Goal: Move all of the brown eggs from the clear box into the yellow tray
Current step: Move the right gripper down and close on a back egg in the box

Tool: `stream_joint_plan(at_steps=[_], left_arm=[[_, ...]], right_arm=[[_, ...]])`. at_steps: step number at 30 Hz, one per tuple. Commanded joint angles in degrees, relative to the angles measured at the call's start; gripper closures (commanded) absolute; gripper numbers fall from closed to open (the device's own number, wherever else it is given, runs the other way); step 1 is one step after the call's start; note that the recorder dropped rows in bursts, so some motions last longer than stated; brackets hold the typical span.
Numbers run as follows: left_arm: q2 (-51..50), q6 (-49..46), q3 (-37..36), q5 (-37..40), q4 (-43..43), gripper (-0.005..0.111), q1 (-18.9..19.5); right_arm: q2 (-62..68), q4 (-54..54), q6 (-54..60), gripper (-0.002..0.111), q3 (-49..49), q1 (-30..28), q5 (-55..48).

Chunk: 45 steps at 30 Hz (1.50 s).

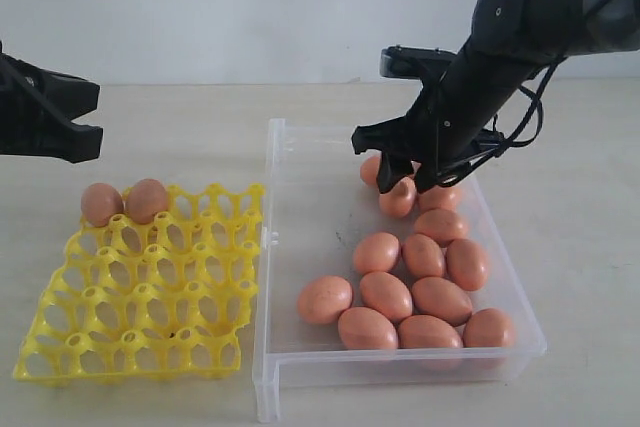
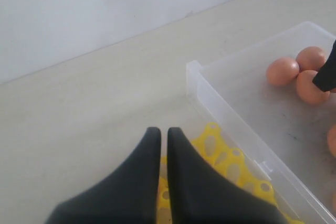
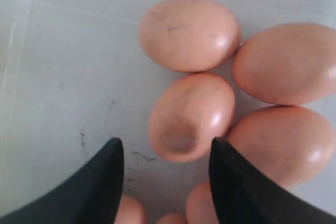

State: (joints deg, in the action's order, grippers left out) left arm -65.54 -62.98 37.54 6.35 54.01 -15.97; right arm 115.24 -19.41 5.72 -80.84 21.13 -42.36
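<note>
We see the right end effector [image 3: 165,146] open, low in the clear box [image 1: 305,177]; one brown egg [image 3: 191,116] lies just ahead betw. its jaws, long axis slightly tilted vs. the approach. Left end effector [image 2: 164,132], closed, hangs by the yellow tray [image 1: 140,317], farther.

Prob. a robot lab: bare beige tabletop [image 1: 170,122], plain white wall [image 1: 220,7], black robot arm [image 1: 530,17].

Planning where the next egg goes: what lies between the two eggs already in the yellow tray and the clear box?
Only empty cups of the yellow tray, between the two eggs and the clear box; the exterior view shows it.
</note>
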Motion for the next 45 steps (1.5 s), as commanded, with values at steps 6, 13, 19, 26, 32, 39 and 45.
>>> stream_joint_plan(at_steps=[6, 13, 19, 26, 32, 39, 45], left_arm=[[0.4, 0.0, -0.3, 0.1, 0.5, 0.103, -0.1], [0.4, 0.0, -0.3, 0.1, 0.4, 0.103, -0.1], [0.4, -0.5, -0.3, 0.1, 0.4, 0.103, -0.1], [0.4, -0.5, -0.3, 0.1, 0.2, 0.103, -0.1], [0.4, -0.5, -0.3, 0.1, 0.2, 0.103, -0.1], [0.4, -0.5, -0.3, 0.1, 0.2, 0.103, -0.1], [0.4, -0.5, -0.3, 0.1, 0.2, 0.103, -0.1]], right_arm=[[1.9, 3.6, -5.7, 0.063, -0.5, 0.0, 4.1], [4.2, 3.6, -6.1, 0.063, -0.5, 0.0, 7.8], [6.2, 3.5, -6.3, 0.063, -1.1, 0.0, 9.4], [7.2, 4.0, 2.3, 0.063, -3.0, 0.0, 7.5], [7.3, 4.7, 7.9, 0.063, -4.0, 0.1, 5.3], [7.3, 6.4, 11.3, 0.063, -4.0, 0.1, 3.4], [7.3, 3.2, 7.5, 0.062, -5.9, 0.1, 3.7]])
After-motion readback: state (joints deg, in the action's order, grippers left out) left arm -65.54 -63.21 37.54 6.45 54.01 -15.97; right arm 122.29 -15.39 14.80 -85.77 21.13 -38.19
